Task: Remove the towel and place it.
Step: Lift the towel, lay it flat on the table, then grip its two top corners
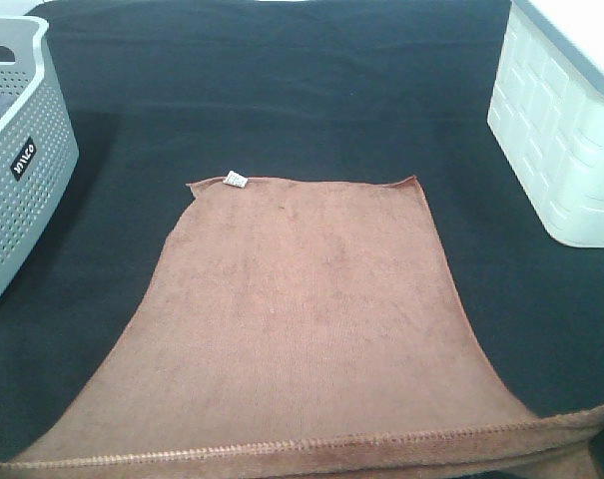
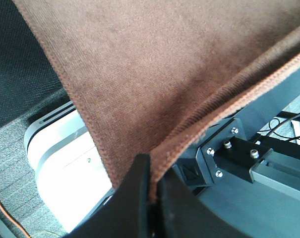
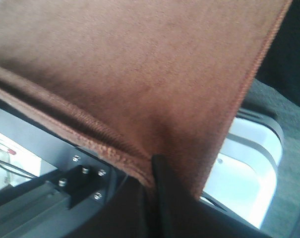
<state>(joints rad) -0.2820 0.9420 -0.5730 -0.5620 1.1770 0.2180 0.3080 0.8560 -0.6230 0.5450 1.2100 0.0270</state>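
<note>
Two hemmed corners matter here. From above, only the towel's far part lies flat on the table (image 1: 282, 90), with both claws out of sight. At the left wrist, the left claw (image 2: 152, 176) pinches a corner between its tips. At the right wrist, the right claw (image 3: 152, 181) does likewise. Either thin grip could slip if the towel drags.

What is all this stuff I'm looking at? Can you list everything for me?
towel: one, brown, spread over the middle of the table
tag: one, white, on the towel's far left corner
table cloth: one, black, under the towel
basket: one, grey with small holes, at the left edge
bin: one, white, at the far right
left gripper: one, black, shut on a hemmed corner of the towel
right gripper: one, black, shut on another hemmed corner of the towel
</note>
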